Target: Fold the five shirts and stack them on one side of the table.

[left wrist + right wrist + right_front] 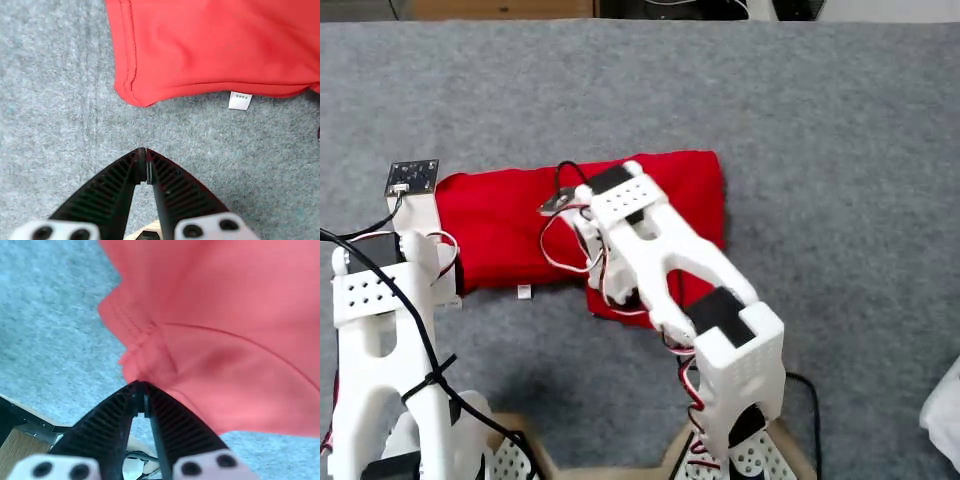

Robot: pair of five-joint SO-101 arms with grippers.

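Observation:
A red shirt [510,215] lies partly folded on the grey table cover, left of centre, with a small white tag [524,291] at its near edge. The right arm [660,260] stretches over the shirt's right half. In the right wrist view my right gripper [141,392] is shut on a seamed edge of the red shirt [225,340], which hangs bunched from its tips. My left gripper [145,160] is shut and empty over bare grey cover, just short of the red shirt's [215,45] rounded corner and the white tag [239,100].
The grey cover [820,100] spreads wide at the back and right. A white cloth-like thing [945,410] pokes in at the right edge. Both arm bases stand at the near table edge, and the left arm [380,330] rises beside the shirt's left end.

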